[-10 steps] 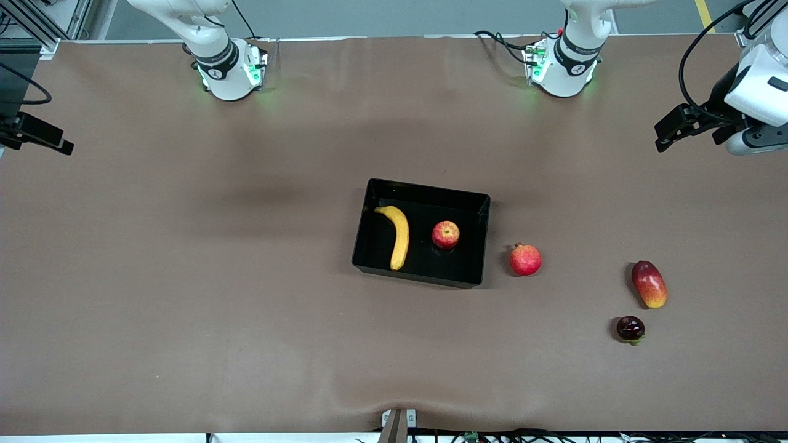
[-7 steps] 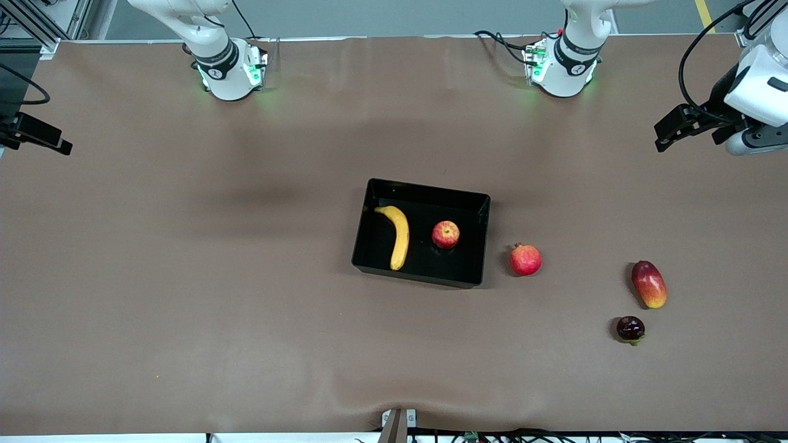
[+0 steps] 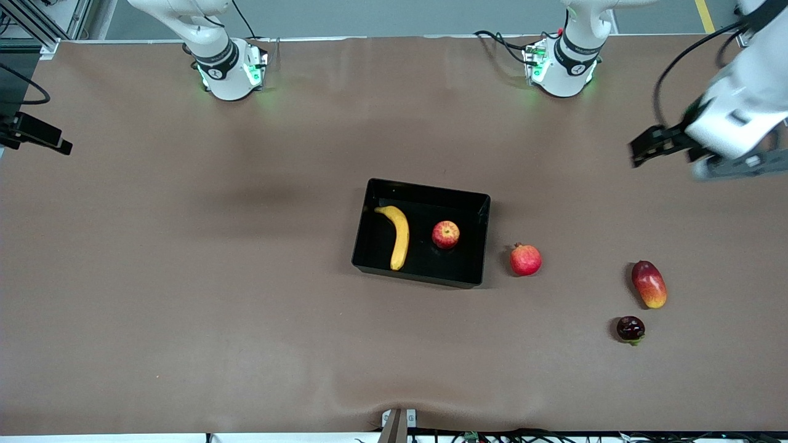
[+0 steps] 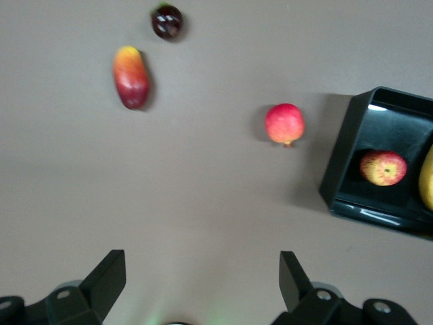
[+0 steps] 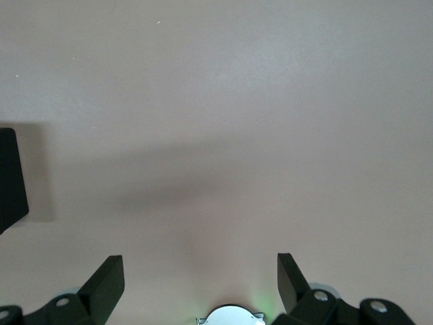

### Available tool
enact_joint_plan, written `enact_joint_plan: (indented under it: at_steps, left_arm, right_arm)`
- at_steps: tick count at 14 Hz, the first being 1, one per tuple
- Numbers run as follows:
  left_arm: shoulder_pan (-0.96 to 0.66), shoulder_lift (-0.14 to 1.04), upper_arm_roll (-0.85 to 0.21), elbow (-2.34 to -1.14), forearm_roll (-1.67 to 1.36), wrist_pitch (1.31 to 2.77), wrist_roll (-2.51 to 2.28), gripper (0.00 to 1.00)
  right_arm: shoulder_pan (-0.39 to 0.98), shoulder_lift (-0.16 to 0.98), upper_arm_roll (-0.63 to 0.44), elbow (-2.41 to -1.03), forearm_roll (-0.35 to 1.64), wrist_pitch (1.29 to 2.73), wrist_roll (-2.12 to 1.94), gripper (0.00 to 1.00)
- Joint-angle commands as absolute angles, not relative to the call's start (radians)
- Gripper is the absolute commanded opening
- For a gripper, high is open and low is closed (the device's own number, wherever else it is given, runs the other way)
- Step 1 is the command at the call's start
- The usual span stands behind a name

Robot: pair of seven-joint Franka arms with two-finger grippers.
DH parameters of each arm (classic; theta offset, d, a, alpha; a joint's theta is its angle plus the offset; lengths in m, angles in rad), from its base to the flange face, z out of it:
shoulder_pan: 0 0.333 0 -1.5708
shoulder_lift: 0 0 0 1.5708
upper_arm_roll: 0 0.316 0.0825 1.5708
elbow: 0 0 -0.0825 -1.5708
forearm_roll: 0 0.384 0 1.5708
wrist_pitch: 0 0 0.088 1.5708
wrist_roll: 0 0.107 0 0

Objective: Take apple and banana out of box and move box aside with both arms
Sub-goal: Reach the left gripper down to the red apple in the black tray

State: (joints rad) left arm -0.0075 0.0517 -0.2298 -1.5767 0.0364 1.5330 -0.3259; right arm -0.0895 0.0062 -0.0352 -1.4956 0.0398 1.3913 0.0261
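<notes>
Apple (image 3: 445, 234) and banana (image 3: 396, 236) lie in the box (image 3: 480, 240) mid-table, the banana's long axis running toward the front edge. Left gripper (image 4: 201, 281) hangs spread and empty over the left arm's end, probably the nearer to the apple. Right gripper (image 5: 200, 279), also spread and empty, waits over bare table away from the box.

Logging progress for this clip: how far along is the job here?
Nothing is done: the banana and apple lie in the box, which sits mid-table. Nothing is in hand: the left gripper and right gripper are open over bare table. Both fruit removals and the box move remain.
</notes>
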Motion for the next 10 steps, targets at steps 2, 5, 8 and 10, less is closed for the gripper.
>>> enact_joint_plan:
  at_steps: [2,5,8,10]
  left_arm:
    - [-0.13,0.202,-0.281,-1.534,0.034,1.586,-0.541,1.0]
    - [-0.231,0.314,-0.281,-1.534,0.035,1.721,-0.759,1.0]
    - [-0.316,0.444,-0.279,-1.529,0.076,1.865,-0.975,1.0]
    - [-0.353,0.526,-0.281,-1.526,0.129,1.945,-1.108,1.0]
  right_arm:
    - [-0.106,0.008,-0.025,-1.485,0.032,1.378,0.014,1.0]
    - [-0.11,0.006,-0.026,-1.485,0.032,1.378,0.015,1.0]
    - [-0.115,0.008,-0.026,-1.485,0.032,1.377,0.014,1.0]
    - [-0.115,0.008,-0.026,-1.485,0.032,1.378,0.014,1.0]
